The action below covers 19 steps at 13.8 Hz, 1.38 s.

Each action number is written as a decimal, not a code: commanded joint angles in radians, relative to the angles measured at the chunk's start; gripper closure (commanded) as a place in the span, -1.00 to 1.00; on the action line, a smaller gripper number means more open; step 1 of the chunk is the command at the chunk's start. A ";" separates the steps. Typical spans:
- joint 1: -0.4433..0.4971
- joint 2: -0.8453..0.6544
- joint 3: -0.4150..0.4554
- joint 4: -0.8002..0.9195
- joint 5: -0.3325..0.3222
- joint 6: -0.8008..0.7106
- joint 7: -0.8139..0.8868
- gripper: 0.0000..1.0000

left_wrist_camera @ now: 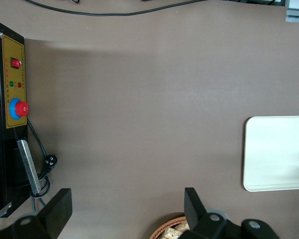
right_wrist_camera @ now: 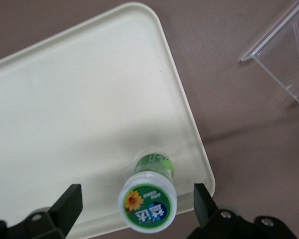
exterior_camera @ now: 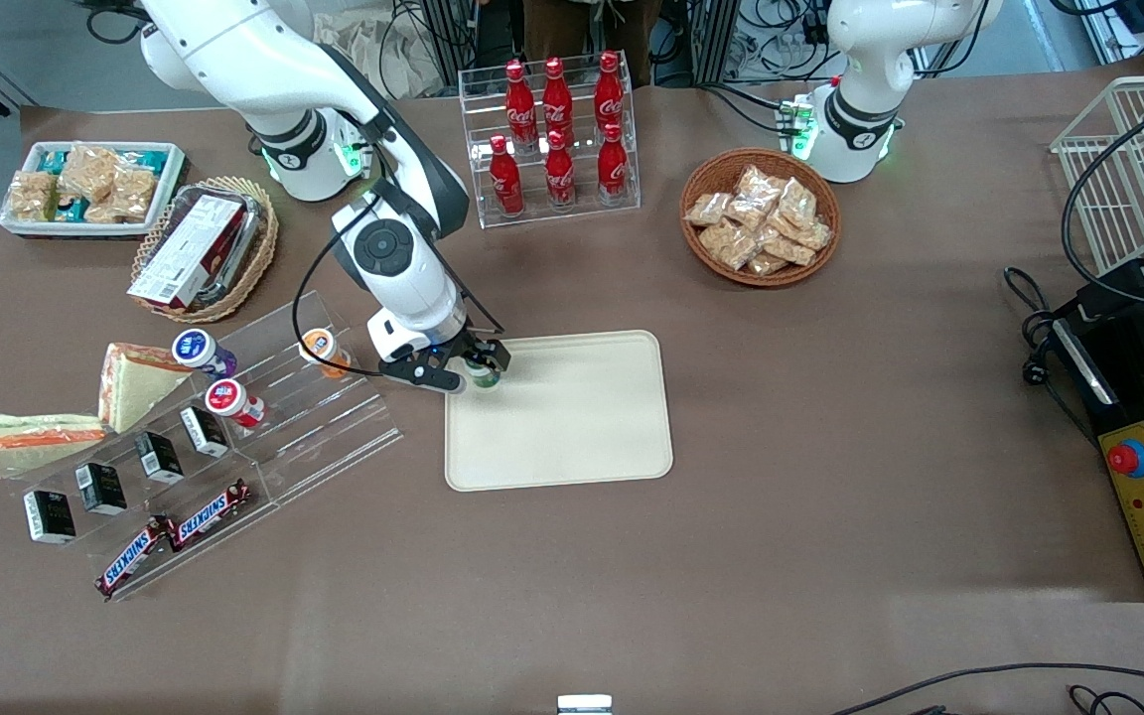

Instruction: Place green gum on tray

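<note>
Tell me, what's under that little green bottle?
The green gum stands on the tray, near one corner. The open gripper is above it, fingers apart from its sides. The bottle's base contact is hidden by its own lid.

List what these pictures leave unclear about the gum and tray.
- Front view: the gripper covers most of the green gum, so its contact with the tray is hidden.
- Right wrist view: the gum's lid hides its base.
- Left wrist view: tray cut off by the edge; gum unseen.

High front overview; both wrist views downward, sharing tray (exterior_camera: 572, 417).
</note>
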 commanded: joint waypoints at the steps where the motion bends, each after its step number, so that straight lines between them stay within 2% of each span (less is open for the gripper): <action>1: 0.006 -0.124 0.006 0.072 -0.030 -0.183 0.007 -0.99; 3: 0.007 -0.194 0.012 0.149 -0.057 -0.307 0.000 -0.99; 7: -0.006 -0.214 0.015 0.488 -0.056 -0.727 -0.114 -0.99; 9: -0.014 -0.223 0.006 0.595 -0.047 -0.856 -0.157 -0.99; 11: -0.095 -0.292 0.011 0.614 -0.044 -0.889 -0.254 -0.99; 14: -0.260 -0.333 0.005 0.604 -0.036 -0.912 -0.556 -0.99; 15: -0.290 -0.335 -0.033 0.602 -0.027 -0.915 -0.636 -0.99; 19: -0.289 -0.329 -0.263 0.590 0.019 -0.915 -0.891 -0.99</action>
